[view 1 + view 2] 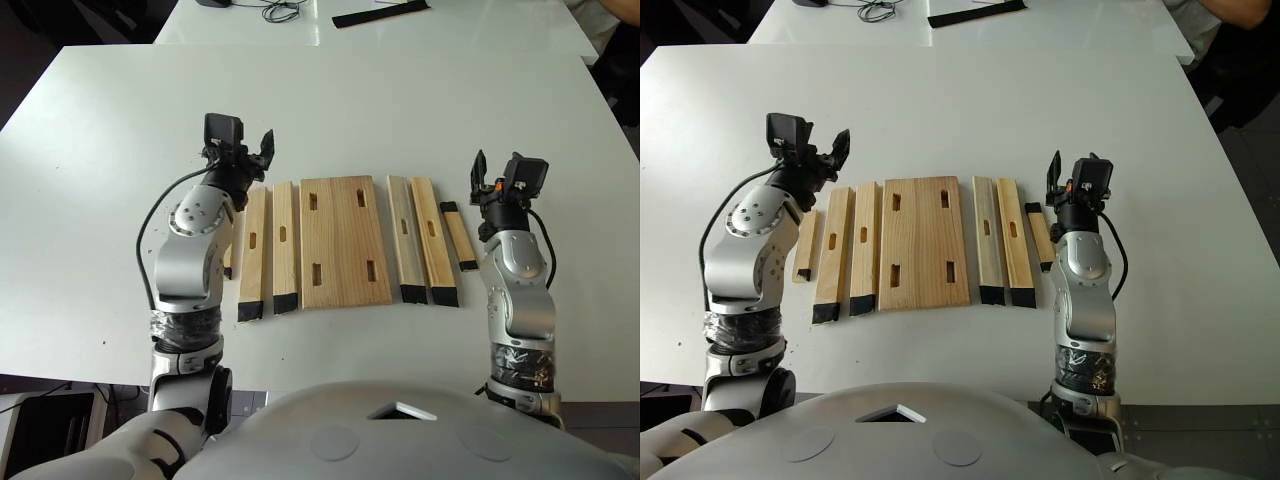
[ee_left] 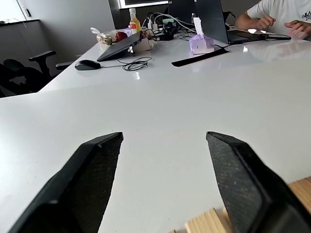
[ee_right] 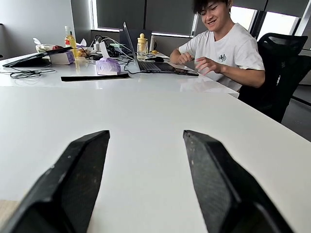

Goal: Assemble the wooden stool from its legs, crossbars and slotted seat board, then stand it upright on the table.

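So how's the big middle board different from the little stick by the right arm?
The seat board is wide; the short crossbar is thin and shorter. The seat board has four slots; the short crossbar shows none. The short crossbar has black ends; the seat board doesn't. Both are pale wood lying flat on the table.

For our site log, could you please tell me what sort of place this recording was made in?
Most likely a shared office: a large white table, a laptop and a computer mouse on the neighbouring desk, and a black office chair.
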